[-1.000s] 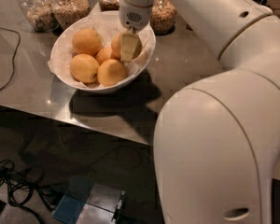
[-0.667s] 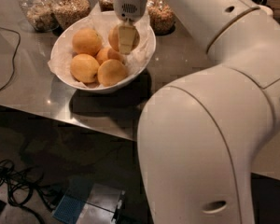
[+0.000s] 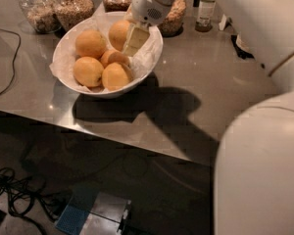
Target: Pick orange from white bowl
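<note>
1. Five oranges (image 3: 89, 43) sit in the white bowl (image 3: 104, 91), upper left of the frame. Crumpled paper (image 3: 148, 58) cradles them, so none roll onto the counter (image 3: 206, 77).
2. The gripper (image 3: 134, 39) reaches down at the bowl's upper right, right against the orange (image 3: 117, 32) we judge it targets.
3. We cannot tell whether it clamps that fruit or merely touches it.

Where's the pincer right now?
In the camera view, the pincer is at the back-right part of the white bowl, beside the right side of the rear orange, with jars just behind the bowl.
</note>
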Controlling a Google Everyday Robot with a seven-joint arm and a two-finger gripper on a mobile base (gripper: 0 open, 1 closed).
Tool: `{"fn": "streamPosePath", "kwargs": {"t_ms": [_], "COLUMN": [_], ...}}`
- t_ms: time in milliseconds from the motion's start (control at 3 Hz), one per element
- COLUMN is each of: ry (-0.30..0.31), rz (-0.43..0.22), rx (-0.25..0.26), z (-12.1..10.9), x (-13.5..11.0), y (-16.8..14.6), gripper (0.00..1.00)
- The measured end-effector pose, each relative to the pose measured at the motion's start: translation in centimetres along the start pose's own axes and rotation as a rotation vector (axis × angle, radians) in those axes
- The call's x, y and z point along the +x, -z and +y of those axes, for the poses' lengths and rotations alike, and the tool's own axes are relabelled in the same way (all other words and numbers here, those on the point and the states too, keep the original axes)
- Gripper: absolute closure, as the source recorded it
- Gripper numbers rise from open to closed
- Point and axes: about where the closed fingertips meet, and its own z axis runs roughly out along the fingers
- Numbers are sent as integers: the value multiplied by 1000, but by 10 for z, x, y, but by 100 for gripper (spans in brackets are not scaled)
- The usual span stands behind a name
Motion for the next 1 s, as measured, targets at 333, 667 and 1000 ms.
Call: {"fn": "streamPosePath", "kwargs": {"t_ms": [333, 667, 1000], "ry": [86, 145, 146], "rz": [-252, -388, -388], "rx": [24, 38, 37], "z": [29, 48, 48], "x": [-17, -31, -31], "y": [12, 39, 39], "gripper": [100, 100, 100]}}
